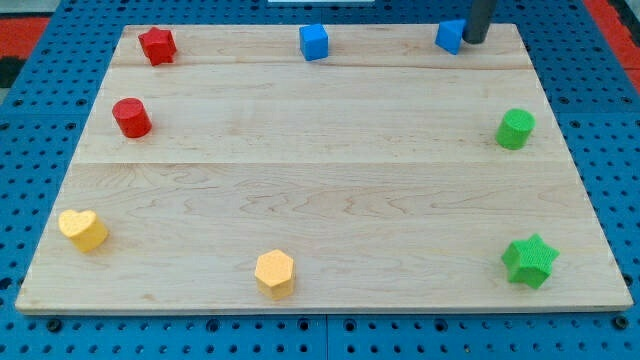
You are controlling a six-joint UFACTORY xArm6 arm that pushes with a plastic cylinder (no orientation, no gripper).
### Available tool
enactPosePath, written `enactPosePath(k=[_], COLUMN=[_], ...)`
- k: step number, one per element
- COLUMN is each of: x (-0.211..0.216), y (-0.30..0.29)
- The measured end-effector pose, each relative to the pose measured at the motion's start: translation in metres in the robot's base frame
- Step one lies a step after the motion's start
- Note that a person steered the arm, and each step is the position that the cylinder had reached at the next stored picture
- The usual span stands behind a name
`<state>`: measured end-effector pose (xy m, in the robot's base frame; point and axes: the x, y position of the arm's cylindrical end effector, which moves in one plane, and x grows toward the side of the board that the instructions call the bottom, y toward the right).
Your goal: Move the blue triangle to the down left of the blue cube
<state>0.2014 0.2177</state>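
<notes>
The blue triangle (450, 36) sits near the top edge of the wooden board, toward the view's right. The blue cube (314, 42) sits at the top edge near the middle, well to the left of the triangle. My tip (472, 41) is at the end of the dark rod that comes down from the top of the view. It stands right against the blue triangle's right side.
A red star (157, 45) and a red cylinder (131, 118) are at the upper left. A yellow heart (83, 229) is at the lower left, a yellow hexagon (274, 272) at the bottom middle. A green cylinder (516, 129) and a green star (530, 260) are on the right.
</notes>
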Motion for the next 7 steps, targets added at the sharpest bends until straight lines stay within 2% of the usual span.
enactPosePath(k=[1,3,5,7], x=[-0.01,-0.009,0.017,0.0], y=[0.011,-0.006,-0.045,-0.061])
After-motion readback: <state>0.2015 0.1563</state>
